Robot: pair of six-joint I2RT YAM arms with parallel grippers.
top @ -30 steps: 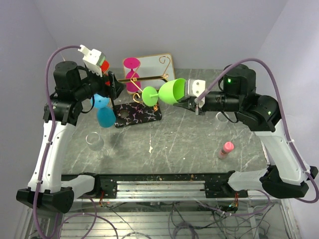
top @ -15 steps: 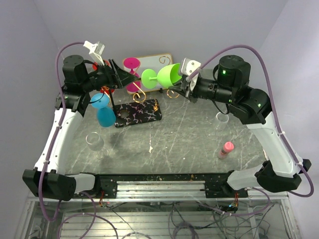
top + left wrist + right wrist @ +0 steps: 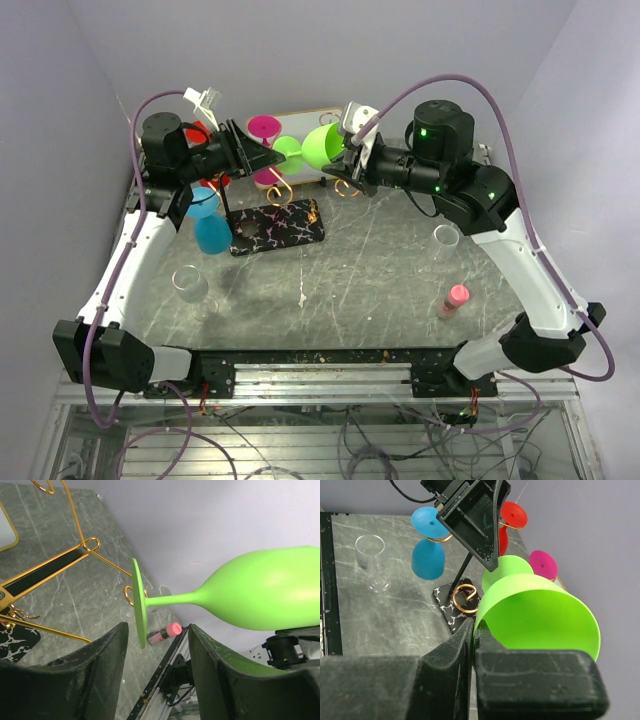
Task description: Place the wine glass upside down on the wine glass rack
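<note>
My right gripper is shut on the rim of a green wine glass and holds it on its side in the air, foot to the left. The pinch on the rim shows in the right wrist view. My left gripper is open, and the glass's foot stands at the gap between its fingertips without touching them. The wine glass rack's gold wire rises from a black marbled base just below the glass. It also shows in the left wrist view and in the right wrist view.
A blue glass, a pink glass and a red glass hang on the rack. A gold-rimmed white tray stands behind it. On the table are a clear glass, another clear glass and a pink-capped bottle.
My right arm has carried the green glass back and slightly left, over the rack. My left gripper has swung right, up to the glass's foot.
</note>
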